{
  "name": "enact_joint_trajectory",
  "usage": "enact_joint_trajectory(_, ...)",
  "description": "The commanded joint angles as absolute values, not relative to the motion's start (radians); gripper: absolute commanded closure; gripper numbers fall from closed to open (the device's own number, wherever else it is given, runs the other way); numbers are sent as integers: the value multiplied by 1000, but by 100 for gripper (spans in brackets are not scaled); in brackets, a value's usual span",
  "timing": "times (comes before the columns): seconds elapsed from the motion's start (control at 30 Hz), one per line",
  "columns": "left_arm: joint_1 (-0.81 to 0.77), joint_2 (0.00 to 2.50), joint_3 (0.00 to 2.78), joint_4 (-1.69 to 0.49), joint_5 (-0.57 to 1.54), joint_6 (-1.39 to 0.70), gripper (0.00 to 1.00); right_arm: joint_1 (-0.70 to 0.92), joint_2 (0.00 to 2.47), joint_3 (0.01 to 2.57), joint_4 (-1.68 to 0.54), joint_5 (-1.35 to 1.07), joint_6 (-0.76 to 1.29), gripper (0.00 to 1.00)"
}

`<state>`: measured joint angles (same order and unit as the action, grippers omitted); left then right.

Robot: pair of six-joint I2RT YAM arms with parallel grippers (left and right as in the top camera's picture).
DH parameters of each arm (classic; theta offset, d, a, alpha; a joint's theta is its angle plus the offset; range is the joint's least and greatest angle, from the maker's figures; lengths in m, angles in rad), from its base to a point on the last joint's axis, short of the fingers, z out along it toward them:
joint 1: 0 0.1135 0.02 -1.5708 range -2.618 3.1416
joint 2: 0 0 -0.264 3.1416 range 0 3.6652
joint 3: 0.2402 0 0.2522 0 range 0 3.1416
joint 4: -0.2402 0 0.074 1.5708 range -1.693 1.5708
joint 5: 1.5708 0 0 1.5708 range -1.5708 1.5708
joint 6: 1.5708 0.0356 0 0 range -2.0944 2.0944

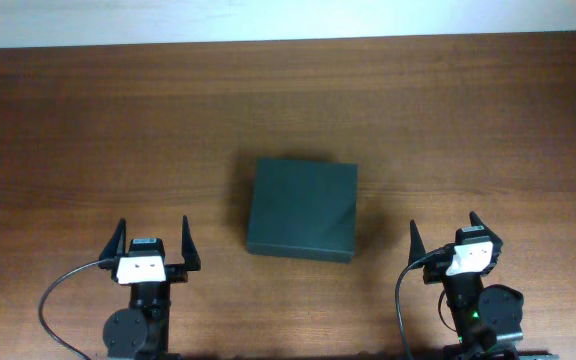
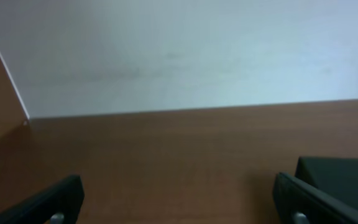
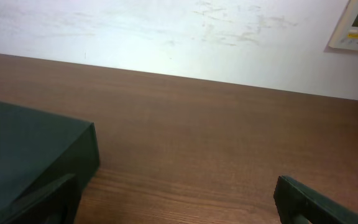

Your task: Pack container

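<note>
- a box (image 1: 302,208) of dark green-black matte cardboard, rectangular with crisp edges, lies flat with its lid shut near the middle of the table (image 1: 88,120).
- the table is brown wood with fine grain running side to side and a soft sheen.
- the left gripper (image 1: 153,236) sits at the near edge, left of the box and well apart from it. its two black, pointed fingers (image 1: 120,232) are spread wide with nothing between them.
- the right gripper (image 1: 444,226) sits at the near edge, right of the box and apart from it. its fingers are also spread wide and hold nothing.
- each gripper has a small white block behind the fingers and a round black base.
- in the left wrist view, a dark corner of the box shows at the lower right, behind one blurred finger.
- in the right wrist view, the box fills the lower left, with a smooth matte top and a darker side face.
- behind the table stands a pale wall (image 3: 166,31) with faint scuffs. a small white panel (image 3: 355,25) is mounted at its upper right.
</note>
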<state>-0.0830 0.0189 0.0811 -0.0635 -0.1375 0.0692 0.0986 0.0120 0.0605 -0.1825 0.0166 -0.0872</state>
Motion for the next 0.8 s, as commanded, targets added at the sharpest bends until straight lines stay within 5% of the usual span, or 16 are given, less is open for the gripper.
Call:
enact_joint_trajectory(0.0,-62,5,23,-72,-154,-23,1,91,3,52,-183,10,-93,1)
enact_joint_trajectory(0.77,-22,5,9,-83,13,-46,1,91,3,52,-183,10,-93,1)
